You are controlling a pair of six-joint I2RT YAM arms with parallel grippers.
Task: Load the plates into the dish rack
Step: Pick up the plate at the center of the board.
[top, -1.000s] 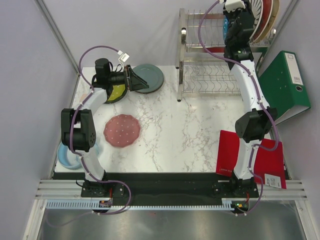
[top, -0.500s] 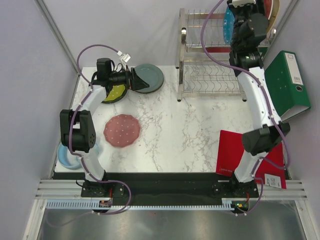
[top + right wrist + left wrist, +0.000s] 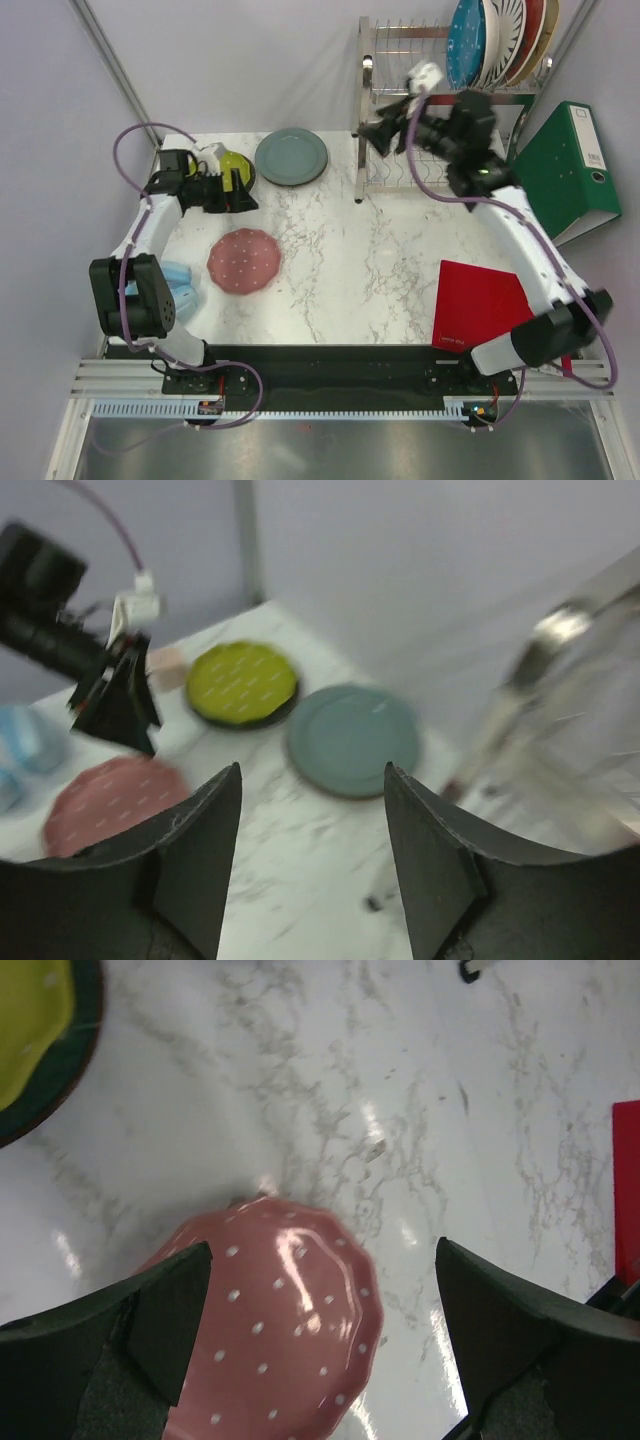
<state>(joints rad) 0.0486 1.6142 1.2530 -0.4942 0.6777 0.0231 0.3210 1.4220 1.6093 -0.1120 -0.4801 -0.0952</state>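
Four plates lie flat on the marble bench (image 3: 380, 260): a pink dotted plate (image 3: 244, 261) at eight o'clock, a lime plate (image 3: 237, 164) on a dark green one at ten and a grey-blue plate (image 3: 291, 156) at eleven. Further plates (image 3: 495, 40) stand on edge in the top tier of the dish rack (image 3: 420, 150) at one o'clock. The left end effector (image 3: 240, 190) hovers spread wide and empty beside the lime plate. The right end effector (image 3: 383, 133), also wide and empty, hangs near the rack's front post (image 3: 361, 170). Likely trouble: a flat rim on slick stone may skid away from a finger. Both arms reaching for the same cluster could clash. The right arm could knock the post.
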